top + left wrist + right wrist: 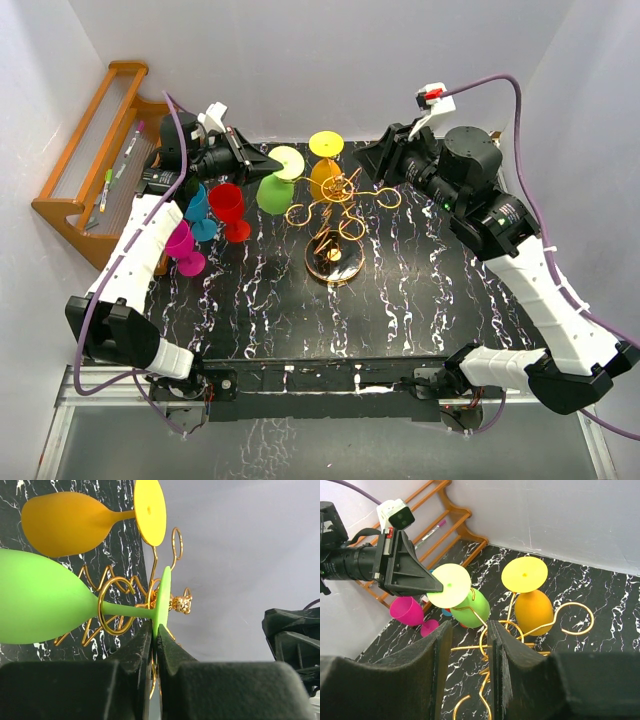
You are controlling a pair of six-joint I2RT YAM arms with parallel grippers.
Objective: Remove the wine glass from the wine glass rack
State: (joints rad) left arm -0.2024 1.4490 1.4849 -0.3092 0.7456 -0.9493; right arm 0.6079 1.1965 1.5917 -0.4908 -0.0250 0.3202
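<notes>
The gold wire wine glass rack [340, 212] stands mid-table on its ring base. A green wine glass [274, 191] hangs upside down in one looped arm, and an orange glass with a yellow foot [326, 178] hangs in another. My left gripper [262, 160] is shut on the rim of the green glass's foot. The left wrist view shows the jaws pinching that foot [162, 597], with the stem still inside the gold loop [112, 605]. My right gripper [375, 160] is open and empty, hovering over the rack's right side [495, 630]. It also shows the green glass [472, 609].
Red [228, 205], blue [197, 212] and magenta [182, 245] glasses stand on the black marbled table left of the rack. A stepped wooden shelf [95, 160] with pens leans at the far left. White walls close in behind and beside.
</notes>
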